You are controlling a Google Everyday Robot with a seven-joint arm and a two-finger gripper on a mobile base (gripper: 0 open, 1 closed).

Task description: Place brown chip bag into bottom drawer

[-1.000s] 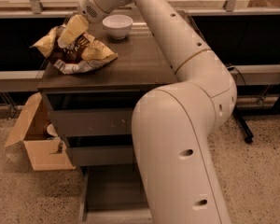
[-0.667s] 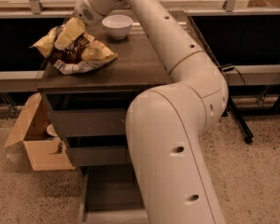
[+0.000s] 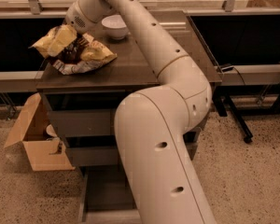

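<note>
At the left end of the cabinet top [image 3: 126,71] lies the brown chip bag [image 3: 86,55], crumpled. The gripper [image 3: 66,35] sits right on it; clamped or loose, I cannot tell. The pick-up looks like the step in hand. Next the bag needs lifting clear, then lowering into the bottom drawer [image 3: 105,192] – pulled open, well below

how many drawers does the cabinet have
3, stacked under the tabletop: top drawer, middle drawer, and the bottom drawer pulled open by the floor. The arm hides their right sides. The gripper is at the brown chip bag.
</note>
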